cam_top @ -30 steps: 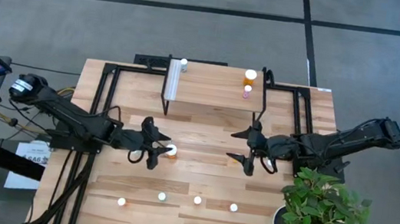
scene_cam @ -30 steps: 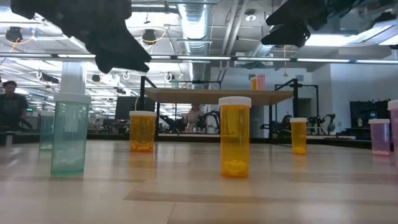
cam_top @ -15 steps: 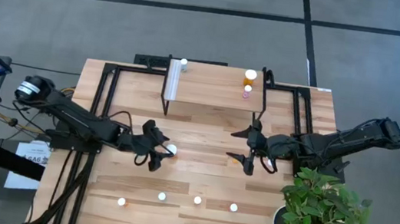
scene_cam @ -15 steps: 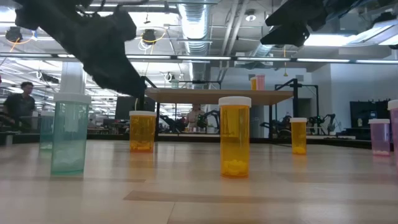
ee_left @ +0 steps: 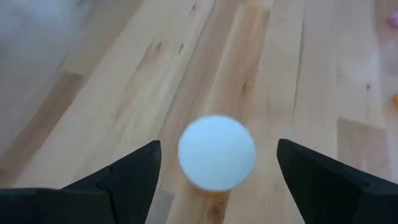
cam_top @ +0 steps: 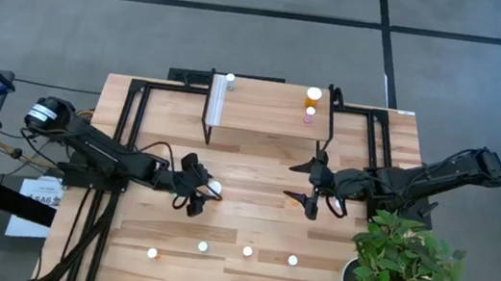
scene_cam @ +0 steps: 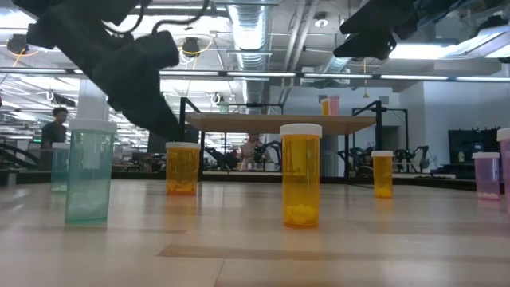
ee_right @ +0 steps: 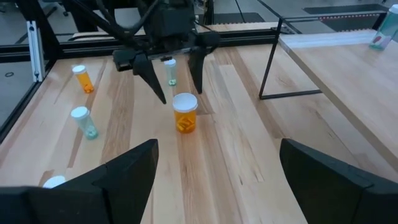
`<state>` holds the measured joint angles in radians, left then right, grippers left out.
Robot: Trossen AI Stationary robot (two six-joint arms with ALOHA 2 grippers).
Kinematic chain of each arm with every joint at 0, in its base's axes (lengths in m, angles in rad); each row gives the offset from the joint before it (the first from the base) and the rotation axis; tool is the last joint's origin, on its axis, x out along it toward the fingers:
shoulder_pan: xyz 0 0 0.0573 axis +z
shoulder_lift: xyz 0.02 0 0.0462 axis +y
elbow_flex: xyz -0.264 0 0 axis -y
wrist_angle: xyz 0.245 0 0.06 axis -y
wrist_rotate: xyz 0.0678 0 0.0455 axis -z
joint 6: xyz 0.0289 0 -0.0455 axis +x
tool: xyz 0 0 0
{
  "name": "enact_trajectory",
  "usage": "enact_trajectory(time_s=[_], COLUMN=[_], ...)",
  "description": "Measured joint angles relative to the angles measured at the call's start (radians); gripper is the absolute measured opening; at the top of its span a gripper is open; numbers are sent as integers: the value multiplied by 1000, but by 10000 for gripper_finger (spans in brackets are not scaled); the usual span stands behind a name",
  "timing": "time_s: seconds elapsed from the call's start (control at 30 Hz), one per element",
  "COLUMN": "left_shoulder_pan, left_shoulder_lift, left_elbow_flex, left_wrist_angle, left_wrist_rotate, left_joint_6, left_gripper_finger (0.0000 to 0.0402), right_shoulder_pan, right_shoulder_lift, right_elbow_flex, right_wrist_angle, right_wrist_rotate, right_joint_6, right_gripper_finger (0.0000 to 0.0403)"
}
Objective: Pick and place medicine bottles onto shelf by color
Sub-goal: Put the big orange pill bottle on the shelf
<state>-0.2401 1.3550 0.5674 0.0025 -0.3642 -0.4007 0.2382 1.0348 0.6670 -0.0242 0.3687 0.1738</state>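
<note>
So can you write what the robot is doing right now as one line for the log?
left gripper: open, around orange bottle | right gripper: open, empty, waiting mid-table | shelf: three bottles on it

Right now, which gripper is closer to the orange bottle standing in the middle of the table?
Left. The left gripper hangs right over the orange bottle, open fingers on either side of its white cap. The right gripper waits open, well off toward the table's right side.

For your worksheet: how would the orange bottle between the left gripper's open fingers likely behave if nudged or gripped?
The orange bottle stands upright and tall for its base, so a sideways nudge probably tips it. Once down, its round body would likely roll. The left gripper straddles it without touching.
</note>
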Motion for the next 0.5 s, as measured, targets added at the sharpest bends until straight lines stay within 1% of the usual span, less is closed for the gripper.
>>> enact_trajectory(time_s=[0.13, 0.23, 0.4, 0.5], left_shoulder_pan=[4, 16, 38, 42], left_shoulder_lift=[53, 70, 71, 71], left_elbow_flex=[-1, -1, -1, -1], left_wrist_angle=[-1, 4, 12, 11], left_wrist_rotate=[-1, 2, 24, 28], left_joint_6=[-4, -11, -11, -11], left_gripper_finger=[307, 307, 306, 297], right_shoulder_pan=[0, 0, 0, 0], right_shoulder_lift=[0, 1, 1, 1], right_elbow_flex=[0, 0, 0, 0], right_wrist_angle=[-2, -2, -5, -6], right_wrist_rotate=[0, 0, 0, 0], right_joint_6=[0, 0, 0, 0], right_gripper_finger=[357, 357, 357, 357])
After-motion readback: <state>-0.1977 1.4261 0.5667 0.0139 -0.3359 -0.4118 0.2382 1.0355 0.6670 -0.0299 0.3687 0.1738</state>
